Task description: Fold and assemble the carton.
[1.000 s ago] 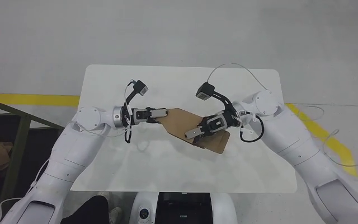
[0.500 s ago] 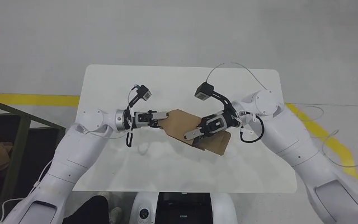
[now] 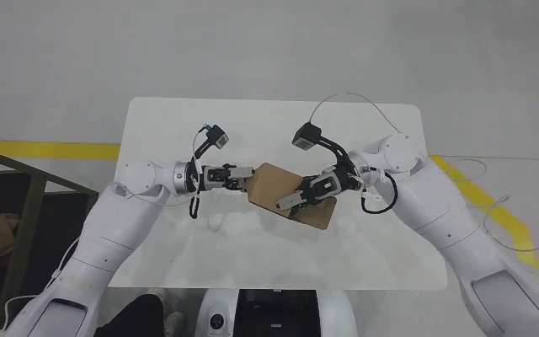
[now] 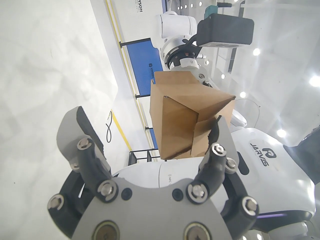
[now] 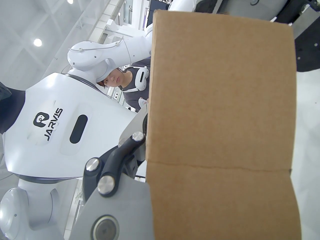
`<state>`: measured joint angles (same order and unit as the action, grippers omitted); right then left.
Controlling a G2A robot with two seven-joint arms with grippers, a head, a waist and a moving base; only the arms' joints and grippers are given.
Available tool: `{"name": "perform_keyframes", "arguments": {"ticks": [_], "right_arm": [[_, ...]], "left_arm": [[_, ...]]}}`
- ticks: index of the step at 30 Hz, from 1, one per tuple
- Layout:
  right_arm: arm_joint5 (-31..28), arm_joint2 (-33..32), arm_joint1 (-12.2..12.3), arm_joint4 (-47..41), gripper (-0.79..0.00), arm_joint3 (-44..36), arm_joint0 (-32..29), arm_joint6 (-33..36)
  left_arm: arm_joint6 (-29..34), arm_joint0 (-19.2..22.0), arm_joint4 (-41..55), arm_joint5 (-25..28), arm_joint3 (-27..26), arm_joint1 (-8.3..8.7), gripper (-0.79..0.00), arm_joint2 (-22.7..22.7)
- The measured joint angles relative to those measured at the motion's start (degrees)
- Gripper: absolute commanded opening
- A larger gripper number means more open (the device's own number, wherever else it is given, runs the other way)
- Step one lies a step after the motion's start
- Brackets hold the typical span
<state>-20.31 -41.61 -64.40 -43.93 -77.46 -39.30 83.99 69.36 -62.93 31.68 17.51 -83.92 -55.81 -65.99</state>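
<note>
Converging over the middle of the white counter (image 3: 168,126), both arms extend inward with bent elbows. The left gripper (image 3: 244,175) points toward the right arm with its fingers spread. One fingertip (image 4: 218,128) touches a corner flap of the carton (image 3: 276,185); the other stands apart from it. The right gripper (image 3: 291,200) pinches a carton panel from the opposite end, with one finger (image 5: 133,136) visible beside the panel and the other hidden behind cardboard. A white cable (image 3: 354,99) loops above the right wrist. The partly opened carton is held clear of the counter, between both grippers.
</note>
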Motion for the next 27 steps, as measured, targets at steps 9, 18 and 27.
{"name": "perform_keyframes", "arguments": {"ticks": [9,18,27], "right_arm": [[-0.09,-0.71,-0.27,-0.33,-0.785,-0.38,-0.35,-0.09],[0.21,-0.97,-0.63,-0.72,-0.785,-0.41,-0.91,0.21],[0.42,-0.83,-1.05,-1.0,-0.785,-0.13,-1.03,0.42]], "left_arm": [[1.79,-1.92,-1.65,0.1,-1.44,0.33,0.0,-0.57],[2.12,-3.36,-2.99,-0.17,-2.16,0.69,0.0,-1.72],[1.75,-3.46,-2.4,-0.19,-3.15,0.65,0.0,-1.99]]}}
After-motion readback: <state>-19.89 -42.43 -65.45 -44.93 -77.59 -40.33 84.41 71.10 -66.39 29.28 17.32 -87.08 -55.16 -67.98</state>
